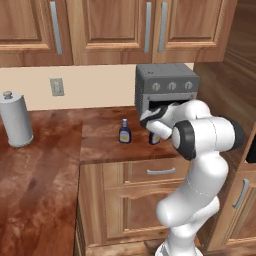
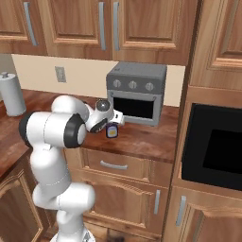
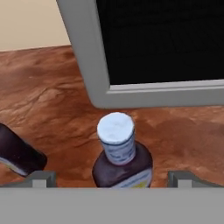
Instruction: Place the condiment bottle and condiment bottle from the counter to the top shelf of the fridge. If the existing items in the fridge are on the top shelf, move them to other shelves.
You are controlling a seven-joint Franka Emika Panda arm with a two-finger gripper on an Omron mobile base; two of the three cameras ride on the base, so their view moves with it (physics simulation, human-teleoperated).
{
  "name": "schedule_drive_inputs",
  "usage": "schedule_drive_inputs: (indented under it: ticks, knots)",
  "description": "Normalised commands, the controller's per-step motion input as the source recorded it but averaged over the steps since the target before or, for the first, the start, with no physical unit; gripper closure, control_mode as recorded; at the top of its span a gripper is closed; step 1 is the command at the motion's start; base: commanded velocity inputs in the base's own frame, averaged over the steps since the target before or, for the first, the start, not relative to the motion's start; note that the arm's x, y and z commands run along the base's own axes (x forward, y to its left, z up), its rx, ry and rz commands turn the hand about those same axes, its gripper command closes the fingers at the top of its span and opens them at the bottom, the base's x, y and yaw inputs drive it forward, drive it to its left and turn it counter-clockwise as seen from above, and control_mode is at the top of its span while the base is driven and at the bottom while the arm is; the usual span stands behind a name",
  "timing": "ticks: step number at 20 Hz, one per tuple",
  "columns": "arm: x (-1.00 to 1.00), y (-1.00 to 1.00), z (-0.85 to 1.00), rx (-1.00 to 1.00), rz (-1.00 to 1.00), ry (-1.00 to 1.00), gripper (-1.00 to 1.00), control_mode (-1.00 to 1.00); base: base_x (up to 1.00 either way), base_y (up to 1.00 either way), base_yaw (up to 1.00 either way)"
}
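Condiment bottles are standing upright on the worktop (image 1: 105, 145), caps pointing up. One (image 3: 122, 159) is sitting between the wide-apart tips of the gripper (image 3: 113, 178), before the grey oven (image 2: 136, 92). Another (image 1: 124, 132) is standing nearby.

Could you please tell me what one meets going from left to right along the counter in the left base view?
Paper towel roll → wall outlet → first condiment bottle → second condiment bottle, partly behind the arm → toaster oven.
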Motion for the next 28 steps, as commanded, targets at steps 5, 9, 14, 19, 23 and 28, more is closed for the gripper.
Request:
schedule_drive_inputs:
  ticks: [5,9,14,19,23,28]
  knots:
    - [0.28,0.00,-0.15,-0.02,0.00,-0.05,-1.00,-1.00,0.00,0.00,0.00]
    - [0.25,0.00,-0.12,-0.01,0.00,-0.06,1.00,-1.00,0.00,0.00,0.00]
    - [0.09,0.00,-0.06,0.00,0.00,-0.03,1.00,-1.00,0.00,0.00,0.00]
    - [-0.16,0.00,0.03,0.00,0.00,0.00,1.00,-1.00,0.00,0.00,0.00]
    - [-0.80,0.01,0.70,0.00,0.00,-0.13,1.00,-1.00,0.00,0.00,0.00]
    - [-0.96,0.18,1.00,0.00,0.00,-0.18,1.00,-1.00,0.00,0.00,0.00]
